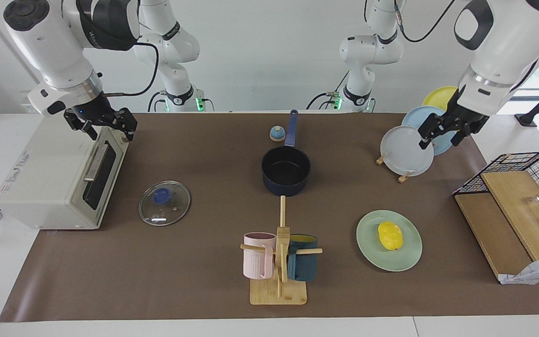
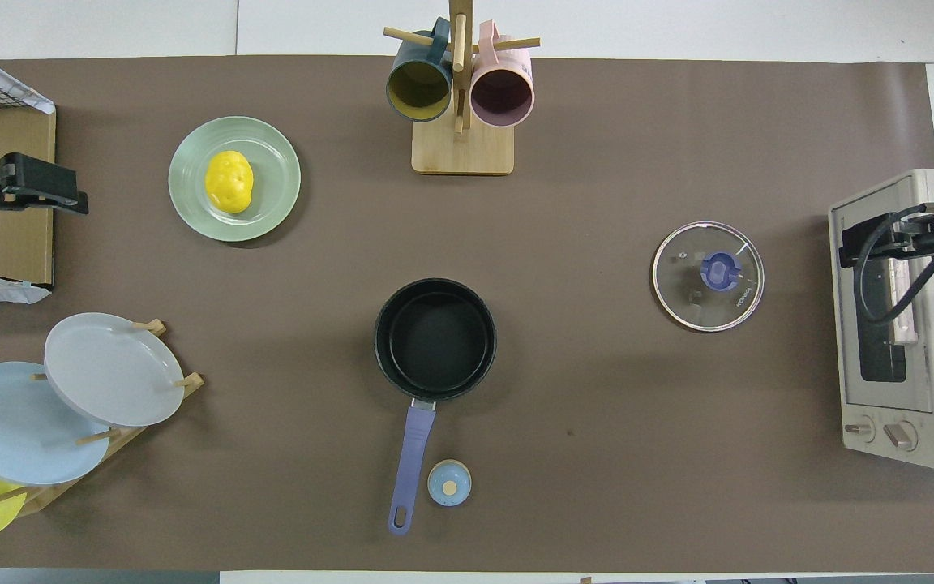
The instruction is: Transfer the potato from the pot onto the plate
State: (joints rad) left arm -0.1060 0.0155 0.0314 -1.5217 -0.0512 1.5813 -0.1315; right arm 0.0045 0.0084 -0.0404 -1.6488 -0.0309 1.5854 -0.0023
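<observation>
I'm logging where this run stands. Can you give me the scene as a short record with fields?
potato: lying on the plate, free of both grippers
plate: toward the left arm's end of the table
pot: empty, mid-table, handle toward the robots
lid: flat on the table, off the pot
left gripper: open, empty, raised over the table
right gripper: open, empty, waiting over the oven
task state: potato appears delivered
</observation>
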